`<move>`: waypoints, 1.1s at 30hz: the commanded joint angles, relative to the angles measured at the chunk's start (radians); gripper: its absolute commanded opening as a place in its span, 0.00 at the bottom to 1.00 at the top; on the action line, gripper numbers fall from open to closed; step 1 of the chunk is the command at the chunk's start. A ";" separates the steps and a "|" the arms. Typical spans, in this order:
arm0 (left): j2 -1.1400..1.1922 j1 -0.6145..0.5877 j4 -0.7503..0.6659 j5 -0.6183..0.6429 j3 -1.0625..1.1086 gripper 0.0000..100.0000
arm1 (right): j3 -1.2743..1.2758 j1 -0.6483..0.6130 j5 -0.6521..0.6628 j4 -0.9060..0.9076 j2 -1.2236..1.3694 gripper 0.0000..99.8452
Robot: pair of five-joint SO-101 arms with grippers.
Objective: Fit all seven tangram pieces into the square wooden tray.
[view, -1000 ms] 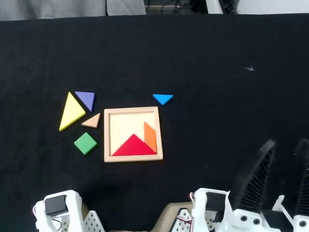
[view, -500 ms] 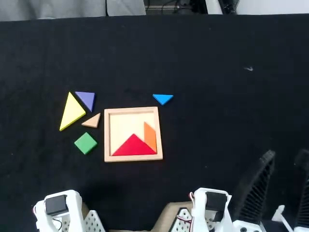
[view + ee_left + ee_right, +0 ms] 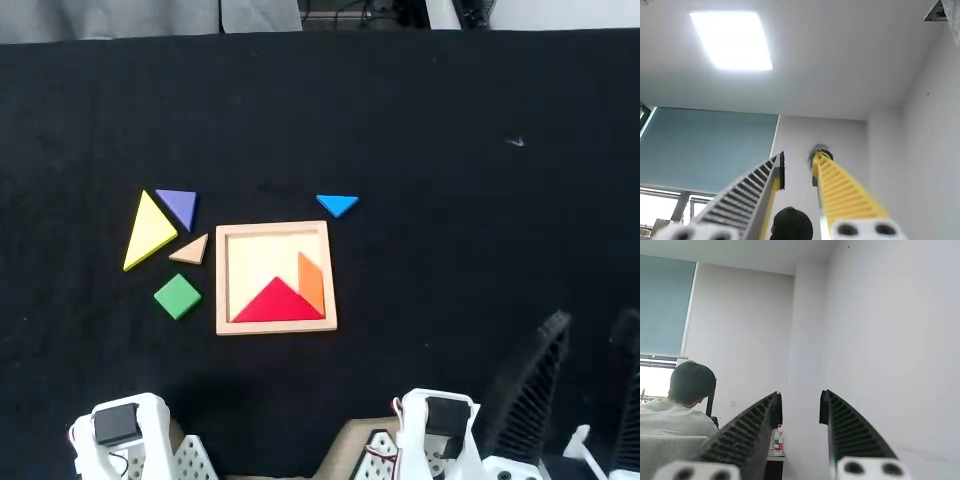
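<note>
The square wooden tray (image 3: pixel 222 280) lies left of the table's centre and holds a red triangle (image 3: pixel 277 301) and an orange parallelogram (image 3: pixel 311 281). Left of the tray lie a yellow triangle (image 3: pixel 147 230), a purple triangle (image 3: pixel 179 206), a tan triangle (image 3: pixel 191 249) and a green square (image 3: pixel 177 296). A blue triangle (image 3: pixel 337 204) rests just past the tray's far right corner. My right gripper (image 3: pixel 593 322) (image 3: pixel 800 401), with black fingers, stands open and empty at the near right edge, far from the pieces. My left gripper (image 3: pixel 798 161), with yellow fingers, points up at the ceiling, slightly open and empty.
A black cloth (image 3: pixel 450 200) covers the whole table. The two arm bases (image 3: pixel 120 430) (image 3: pixel 440 425) stand at the near edge. The room's wall and ceiling lie behind both wrist views' fingers.
The right gripper's black fingers have drawn back a little toward the near edge of the table. The pieces and tray have not moved.
</note>
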 commanded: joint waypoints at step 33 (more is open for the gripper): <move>0.005 -0.088 0.244 -0.334 -0.065 0.12 | -0.019 0.011 0.000 0.058 -0.088 0.14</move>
